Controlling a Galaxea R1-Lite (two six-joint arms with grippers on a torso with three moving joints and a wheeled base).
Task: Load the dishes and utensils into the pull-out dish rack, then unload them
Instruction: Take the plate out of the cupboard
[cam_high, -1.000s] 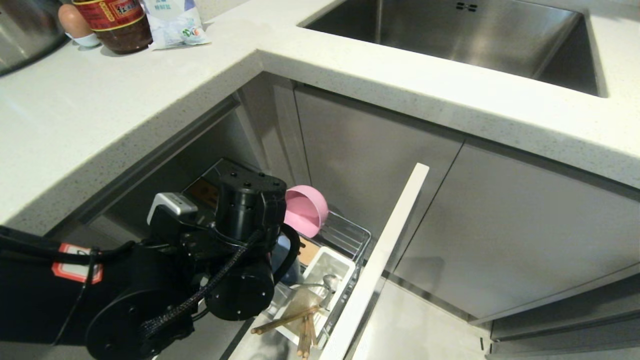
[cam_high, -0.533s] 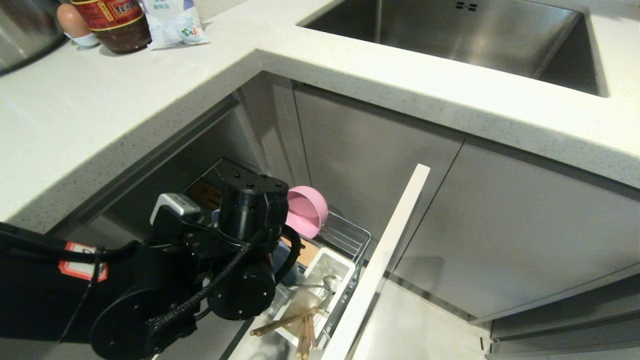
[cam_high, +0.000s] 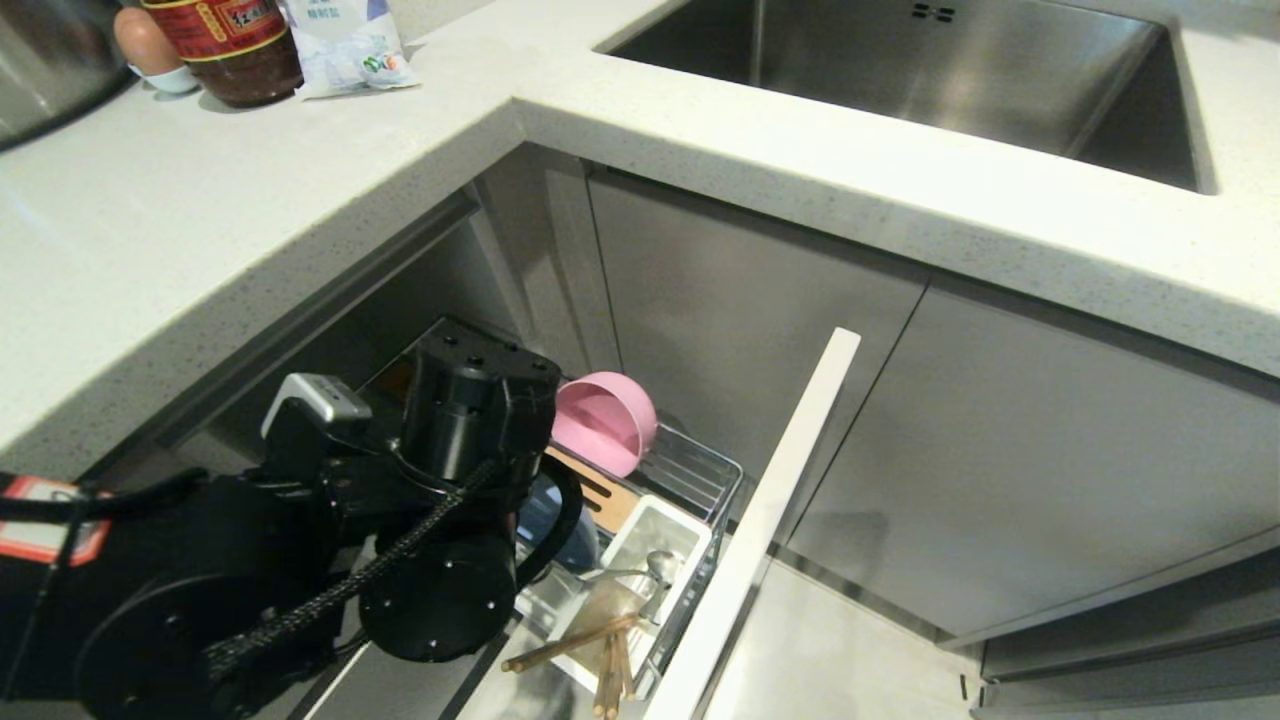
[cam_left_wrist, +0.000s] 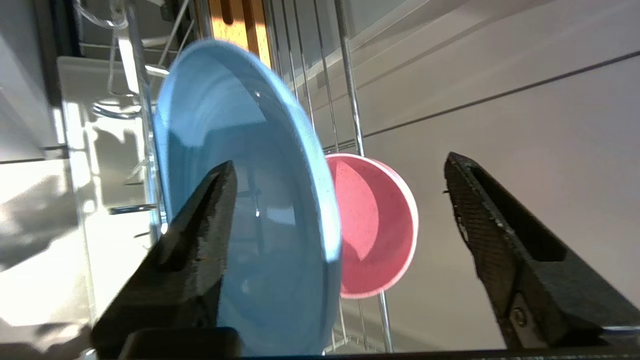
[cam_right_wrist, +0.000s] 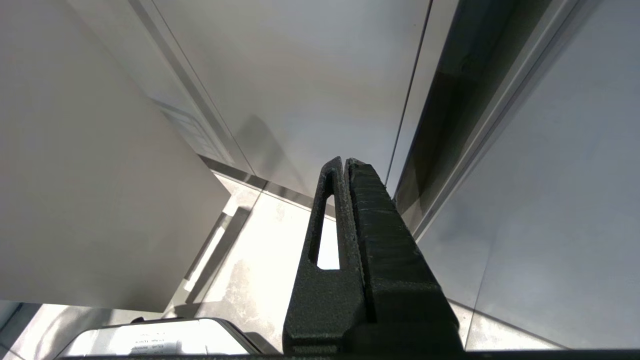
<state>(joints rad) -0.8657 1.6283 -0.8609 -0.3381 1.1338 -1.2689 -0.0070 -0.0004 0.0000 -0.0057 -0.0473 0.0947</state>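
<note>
We're just letting go: left claw (cam_left_wrist: 340, 210) now spread around the blue plate (cam_left_wrist: 250, 200), standing racked at the pink bowl's (cam_left_wrist: 375, 225) 9 o'clock.

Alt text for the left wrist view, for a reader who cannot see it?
The open left gripper frames a light-blue plate standing on edge in the wire dish rack, one fingertip in front of the plate. A pink bowl stands on edge behind it.
</note>
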